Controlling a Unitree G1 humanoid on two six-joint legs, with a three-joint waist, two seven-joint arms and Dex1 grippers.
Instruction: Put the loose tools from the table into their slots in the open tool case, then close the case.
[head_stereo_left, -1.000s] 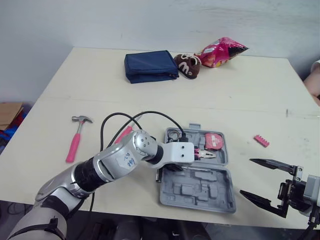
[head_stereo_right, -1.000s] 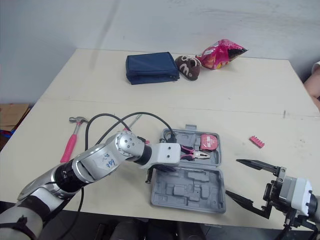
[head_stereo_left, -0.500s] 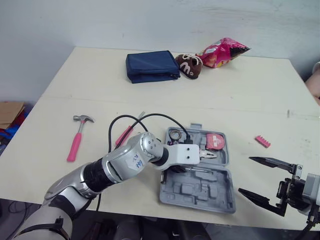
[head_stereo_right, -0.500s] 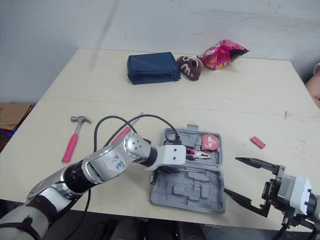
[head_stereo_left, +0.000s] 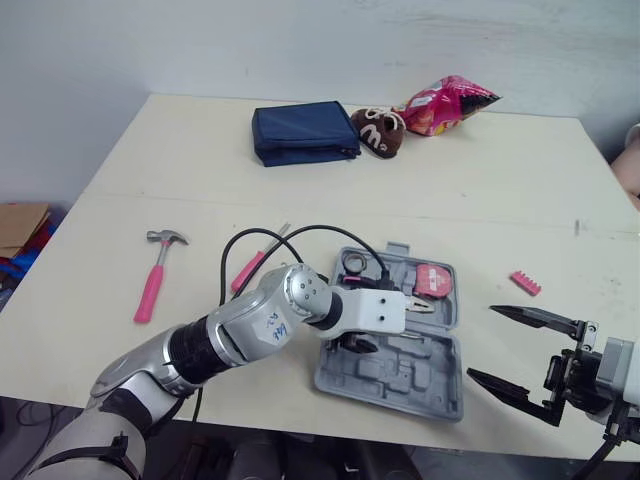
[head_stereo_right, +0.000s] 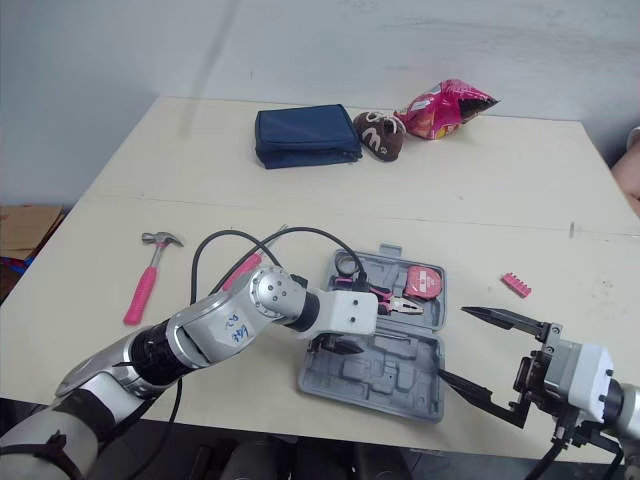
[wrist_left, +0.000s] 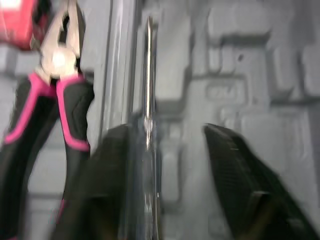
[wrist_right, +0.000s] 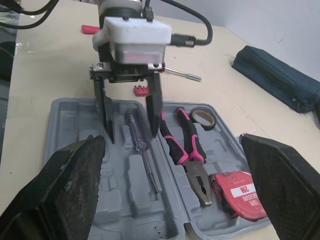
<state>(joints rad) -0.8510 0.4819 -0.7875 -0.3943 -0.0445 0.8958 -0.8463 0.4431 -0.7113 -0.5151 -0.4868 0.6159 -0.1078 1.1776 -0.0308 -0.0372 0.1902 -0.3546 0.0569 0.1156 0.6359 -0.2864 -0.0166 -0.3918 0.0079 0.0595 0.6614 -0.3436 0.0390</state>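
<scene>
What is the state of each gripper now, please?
Left gripper: open, straddling the screwdriver that lies in the case.
Right gripper: open, empty.

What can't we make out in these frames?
- Screwdriver seating in the tool case: the left wrist view is blurred; in the eye views the left end effector covers it.
- Pink-handled tool on the table: too small in the eye views to tell its tip.
- Person: cut off by the right edge of the eye views.
</scene>
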